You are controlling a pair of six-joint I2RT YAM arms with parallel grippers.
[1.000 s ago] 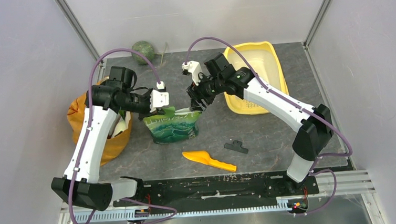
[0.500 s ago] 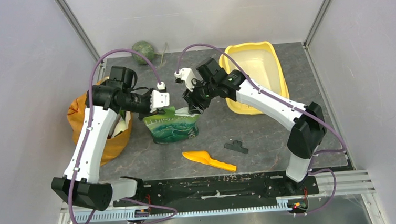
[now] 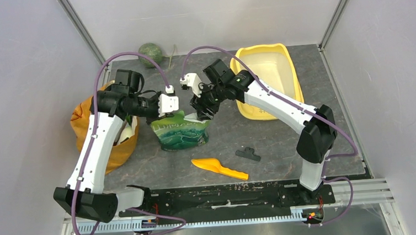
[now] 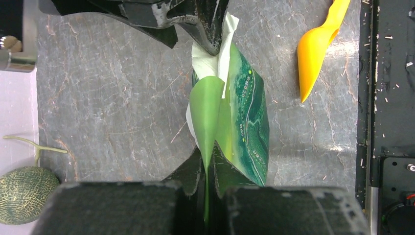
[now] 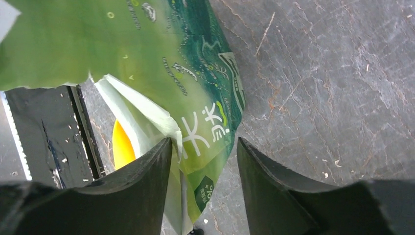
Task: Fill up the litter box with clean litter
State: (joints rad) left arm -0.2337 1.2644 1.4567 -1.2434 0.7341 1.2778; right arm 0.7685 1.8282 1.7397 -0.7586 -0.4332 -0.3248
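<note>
The yellow litter box (image 3: 280,68) lies at the back right, and no clean litter shows in it or anywhere else. A green printed pouch (image 3: 182,131) stands mid-table with its top torn open. My left gripper (image 3: 164,116) is shut on the pouch's top left edge; in the left wrist view the film is pinched flat between the fingers (image 4: 206,171). My right gripper (image 3: 204,112) hangs open at the pouch's top right corner. The right wrist view has that corner (image 5: 210,132) between the spread fingers of the right gripper (image 5: 204,152), with a gap on the right side.
An orange scoop (image 3: 219,168) (image 4: 315,46) lies in front of the pouch, with a small black clip (image 3: 247,154) to its right. An orange-yellow bag (image 3: 85,131) sits at the left under my left arm. A green melon (image 3: 151,53) rests at the back wall.
My right arm has turned its open gripper a little at the pouch's top right corner. The left gripper and the pouch have stayed put.
</note>
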